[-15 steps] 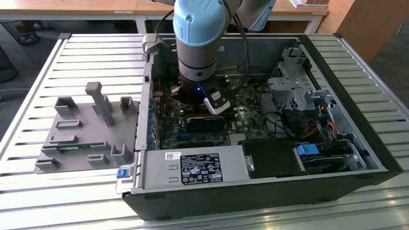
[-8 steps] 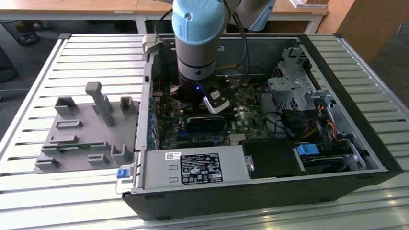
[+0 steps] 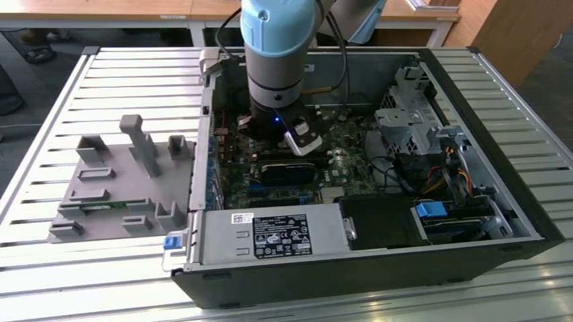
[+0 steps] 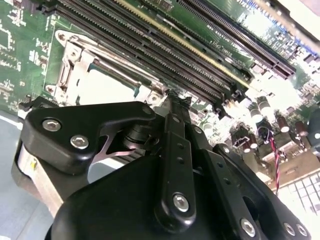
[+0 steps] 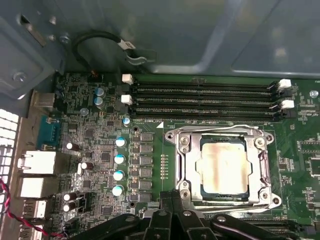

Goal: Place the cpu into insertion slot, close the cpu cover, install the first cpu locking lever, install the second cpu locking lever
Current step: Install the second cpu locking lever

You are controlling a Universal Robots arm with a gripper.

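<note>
In the first wrist view the cpu (image 5: 224,170) lies flat in the insertion slot (image 5: 181,146), its dull silver top showing through the window of the cpu cover (image 5: 187,167). The cover is down over it. One thin metal lever (image 5: 215,131) runs along the socket's edge by the memory slots, and another lever (image 5: 235,204) runs along the opposite edge. My gripper (image 5: 167,197) is shut, its tips just off the socket's corner on that edge, and I see nothing between them. The second wrist view shows the tips (image 4: 175,97) beside the socket (image 4: 70,70). In the exterior view the gripper (image 3: 300,144) hangs low over the green board.
Long black memory slots (image 5: 200,97) run past the socket. The open computer case (image 3: 501,201) walls in the board, with a drive cage (image 3: 412,127) and a power supply (image 3: 268,238). A grey fixture (image 3: 117,181) sits on the slatted table at the exterior view's left.
</note>
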